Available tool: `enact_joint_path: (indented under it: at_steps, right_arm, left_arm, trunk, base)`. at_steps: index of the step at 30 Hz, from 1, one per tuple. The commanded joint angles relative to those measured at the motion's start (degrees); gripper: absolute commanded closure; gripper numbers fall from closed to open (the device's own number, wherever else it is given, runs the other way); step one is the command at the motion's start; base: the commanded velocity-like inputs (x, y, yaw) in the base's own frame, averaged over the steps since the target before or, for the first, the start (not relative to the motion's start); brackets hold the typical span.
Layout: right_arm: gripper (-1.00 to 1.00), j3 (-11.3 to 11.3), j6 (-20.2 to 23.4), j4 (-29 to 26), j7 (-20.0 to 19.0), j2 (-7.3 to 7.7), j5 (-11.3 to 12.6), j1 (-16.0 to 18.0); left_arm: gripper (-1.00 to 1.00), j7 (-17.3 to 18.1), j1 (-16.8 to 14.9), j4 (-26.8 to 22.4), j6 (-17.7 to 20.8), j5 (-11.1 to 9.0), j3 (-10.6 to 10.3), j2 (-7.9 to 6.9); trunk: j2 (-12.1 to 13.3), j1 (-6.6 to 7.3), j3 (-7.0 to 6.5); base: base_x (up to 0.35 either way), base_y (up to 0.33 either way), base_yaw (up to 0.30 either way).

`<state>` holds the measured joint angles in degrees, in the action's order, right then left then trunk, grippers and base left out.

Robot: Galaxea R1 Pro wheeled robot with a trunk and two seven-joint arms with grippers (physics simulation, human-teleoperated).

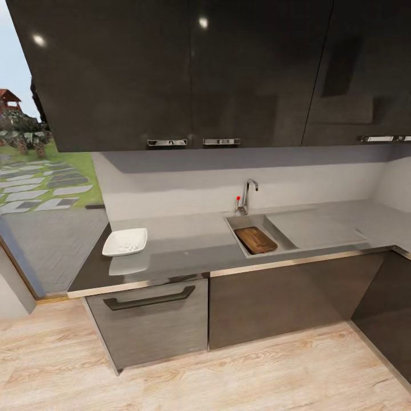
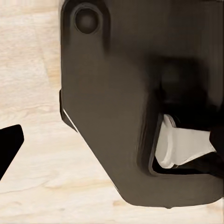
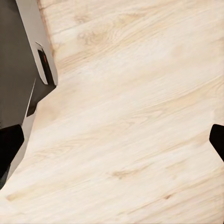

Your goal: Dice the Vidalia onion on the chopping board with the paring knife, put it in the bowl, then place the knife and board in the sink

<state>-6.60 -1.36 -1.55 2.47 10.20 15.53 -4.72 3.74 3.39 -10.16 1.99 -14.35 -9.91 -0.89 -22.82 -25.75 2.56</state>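
The chopping board [image 1: 256, 240] lies inside the basin of the sink [image 1: 268, 255], a dark brown wooden rectangle with rounded corners, angled so that its long axis runs from about ten o'clock to four o'clock; a darker streak shows along its near end, too small to identify; the basin is grey steel, with a flat drainboard [image 1: 317, 227] stretching off at three o'clock and a chrome faucet [image 1: 248, 196] with a red-tipped lever rising at its twelve o'clock edge; the bowl [image 1: 125, 241] sits well apart from the sink at nine o'clock on the countertop [image 1: 188, 242], shallow, white and squarish with rounded corners, holding a small scatter of pale bits near its middle; the countertop is dark grey and glossy, mirroring the bowl beneath it, over dark grey cabinets [image 1: 151, 322] with a long dark handle; glossy dark upper cabinets [image 1: 171, 74] hang above, and pale wood floor [image 1: 68, 365] spreads below; in the right wrist view the right gripper [image 3: 112, 140] hangs over that floor with its two dark fingertips [image 3: 9, 144] spread wide apart, nothing between them; in the left wrist view both dark fingertips [image 2: 9, 144] of the left gripper show, along with a large dark robot part [image 2: 140, 102], and that gripper is spread wide
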Motion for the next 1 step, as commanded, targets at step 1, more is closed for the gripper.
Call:
enact_joint_path:
  at_steps: [1]
  right_arm:
    - [-1.0,-0.47,-0.05,-0.12,0.17,0.0,0.56,-0.03]
  left_arm:
    - [-1.0,0.04,0.03,-0.23,0.21,-0.59,-0.46,0.0]
  trunk:
    - [-0.1,-0.03,0.1]
  base:
    - [0.0,0.0,0.0]
